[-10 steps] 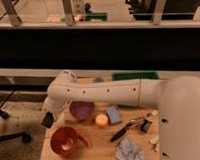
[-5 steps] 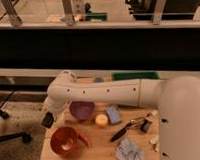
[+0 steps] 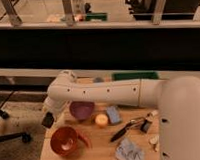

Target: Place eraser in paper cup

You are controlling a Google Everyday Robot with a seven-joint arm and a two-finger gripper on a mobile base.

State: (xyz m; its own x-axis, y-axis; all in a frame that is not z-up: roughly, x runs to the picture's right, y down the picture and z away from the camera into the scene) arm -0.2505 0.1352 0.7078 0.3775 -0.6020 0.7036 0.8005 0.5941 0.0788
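Nearest us, a crumpled grey cloth [image 3: 129, 152] lies at the front of the wooden table [image 3: 97, 155]. To its left stands the paper cup [image 3: 66, 141], wide and red-orange, mouth up, its curved handle pointing right. Right of the cup a dark-handled tool [image 3: 122, 132] lies slantwise, with a small black piece [image 3: 145, 126] beside its far end.

Just behind the cup and to its left, at the table's left edge, hangs the gripper [image 3: 47, 120], a dark shape at the tip of the white arm [image 3: 104, 92]. We cannot tell whether it is spread or pressed together. We cannot pick out the eraser on its own. Apart from the small black piece by the tool, no loose dark block shows on the table, so we judge it is probably in the gripper.

Farther back, under the arm, sit a yellow ball [image 3: 101, 120], a blue block [image 3: 113, 114] and a purple bowl [image 3: 81, 110].

We judge the step in hand to be carrying the eraser over the cup. To do it well, we would bring the gripper forward and right until it is centred over the cup's mouth, clear of the bowl. Then we would lower it close to the rim before letting go, so that the eraser drops straight in.
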